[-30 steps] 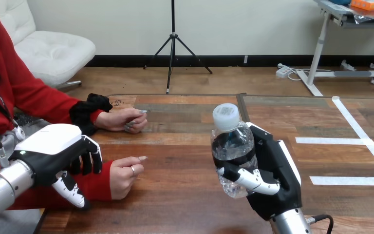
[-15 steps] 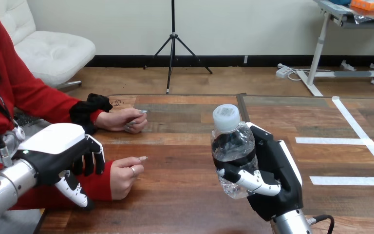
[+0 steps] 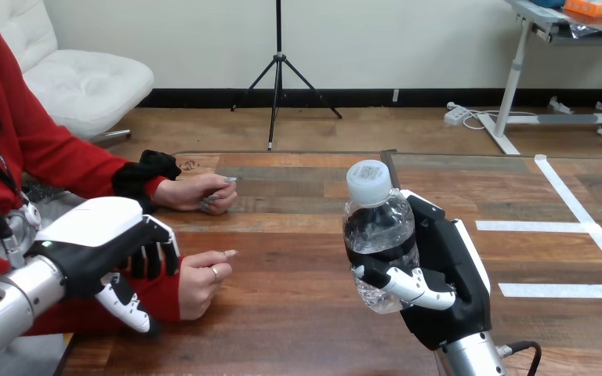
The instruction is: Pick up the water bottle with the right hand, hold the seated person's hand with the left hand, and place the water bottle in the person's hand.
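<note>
Right hand (image 3: 448, 291) has fingers and thumb wrapped round the upright water bottle (image 3: 378, 229). Left hand (image 3: 94, 235), loosely spread with fingers drooping, hangs over the person's red-sleeved wrist (image 3: 166, 288).

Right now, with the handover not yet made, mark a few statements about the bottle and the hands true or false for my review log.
1. The right hand grips the bottle. True.
2. The bottle lies on its side. False: it stands upright in the right hand.
3. The bottle's cap is off. False: the white cap is on.
4. The left hand is close beside the person's nearer hand. True.
5. The person's nearer hand holds the bottle. False: the two are well apart.
</note>
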Controlling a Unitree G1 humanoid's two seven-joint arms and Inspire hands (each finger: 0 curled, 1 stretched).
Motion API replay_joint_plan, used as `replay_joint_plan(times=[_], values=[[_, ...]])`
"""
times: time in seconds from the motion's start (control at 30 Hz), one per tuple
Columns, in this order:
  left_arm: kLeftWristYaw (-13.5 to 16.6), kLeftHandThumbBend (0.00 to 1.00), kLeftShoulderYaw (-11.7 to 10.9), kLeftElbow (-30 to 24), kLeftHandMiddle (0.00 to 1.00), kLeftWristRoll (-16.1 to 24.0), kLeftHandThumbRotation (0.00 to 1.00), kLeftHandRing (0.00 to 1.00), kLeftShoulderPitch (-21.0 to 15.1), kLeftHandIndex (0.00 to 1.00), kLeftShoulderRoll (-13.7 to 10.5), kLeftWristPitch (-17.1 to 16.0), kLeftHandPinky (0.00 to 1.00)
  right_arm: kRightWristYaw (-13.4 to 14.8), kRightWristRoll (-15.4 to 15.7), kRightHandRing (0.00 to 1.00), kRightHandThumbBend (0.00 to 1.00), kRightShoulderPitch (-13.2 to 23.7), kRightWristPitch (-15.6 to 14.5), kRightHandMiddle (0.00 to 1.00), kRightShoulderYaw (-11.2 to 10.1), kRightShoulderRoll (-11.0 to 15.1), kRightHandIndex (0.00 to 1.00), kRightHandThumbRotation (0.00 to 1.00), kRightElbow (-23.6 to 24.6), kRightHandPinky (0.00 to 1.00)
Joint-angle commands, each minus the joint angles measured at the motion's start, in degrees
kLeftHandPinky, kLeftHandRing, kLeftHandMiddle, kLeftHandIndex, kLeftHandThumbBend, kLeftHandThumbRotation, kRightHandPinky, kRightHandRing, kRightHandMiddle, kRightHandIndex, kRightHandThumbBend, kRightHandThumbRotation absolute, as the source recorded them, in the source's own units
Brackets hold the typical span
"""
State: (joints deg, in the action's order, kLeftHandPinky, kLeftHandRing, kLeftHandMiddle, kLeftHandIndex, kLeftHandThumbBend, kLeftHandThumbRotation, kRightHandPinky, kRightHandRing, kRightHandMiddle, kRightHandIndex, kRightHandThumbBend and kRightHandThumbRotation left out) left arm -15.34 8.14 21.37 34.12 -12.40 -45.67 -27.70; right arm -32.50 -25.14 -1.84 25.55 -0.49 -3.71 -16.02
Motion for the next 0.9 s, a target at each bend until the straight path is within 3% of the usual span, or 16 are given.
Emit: replay_joint_plan(times=[0.0,0.1,0.37,0.87], values=[[0.82,1.00,-0.75,-4.47,0.67,-0.55,0.10,0.64,-0.87,0.69,-0.09,0.61,0.60,0.46,-1.50,0.16,0.92,1.32,-0.31,0.26,0.23,-2.44,0.43,0.04,3.26,0.10],[2.48,1.00,-0.77,-3.87,0.70,0.26,0.11,0.66,-0.82,0.71,-0.02,0.28,0.62,-0.42,-1.90,0.16,0.92,1.52,0.31,0.26,0.16,-2.45,0.43,0.03,2.85,0.10],[6.73,1.00,0.06,0.37,0.77,2.40,0.21,0.73,-1.80,0.79,-0.36,-1.45,0.66,0.40,-1.10,0.16,0.92,1.46,0.14,0.26,0.15,-2.19,0.43,0.03,2.85,0.10],[11.22,1.00,2.02,8.08,0.85,5.04,0.36,0.80,-4.60,0.87,-0.05,-3.41,0.73,0.26,-1.04,0.16,0.91,1.64,0.35,0.27,0.08,-2.08,0.43,0.03,2.58,0.10]])
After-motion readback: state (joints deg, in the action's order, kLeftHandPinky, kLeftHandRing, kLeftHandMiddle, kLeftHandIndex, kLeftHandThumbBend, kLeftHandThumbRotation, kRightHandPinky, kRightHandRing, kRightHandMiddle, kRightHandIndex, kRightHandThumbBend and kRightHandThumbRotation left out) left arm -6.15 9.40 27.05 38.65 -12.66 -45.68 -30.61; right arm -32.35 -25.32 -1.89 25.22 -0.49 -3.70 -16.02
